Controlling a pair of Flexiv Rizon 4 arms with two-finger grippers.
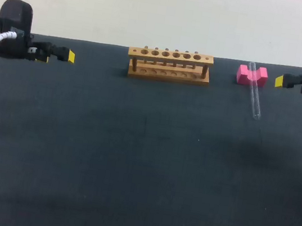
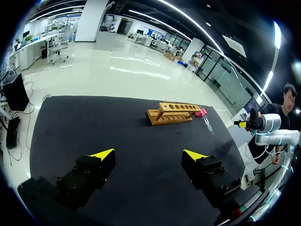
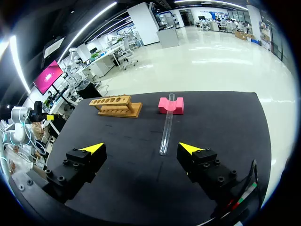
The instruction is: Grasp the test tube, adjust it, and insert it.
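The test tube lies in the upper right of the head view, on the dark bench. Its far end rests in the notch of a pink block and its near end is down on the bench surface, so it slopes toward the lower right. The right end effector hangs at the right edge of the frame, just beside the block and apart from the tube.

In the right wrist view the right end effector has its two yellow-tipped fingers spread wide with nothing between them. The tube lies straight ahead of the gap, running away from the fingers to the pink block; its near end stops short of the tips (no contact on either side). The wooden rack stands beside the block.

The rack sits at the upper middle of the head view, its row of holes empty. The left end effector is at the upper left, well apart from the tube. In its own wrist view the left end effector is also spread wide and holds nothing, with the rack ahead and the tube to its right.
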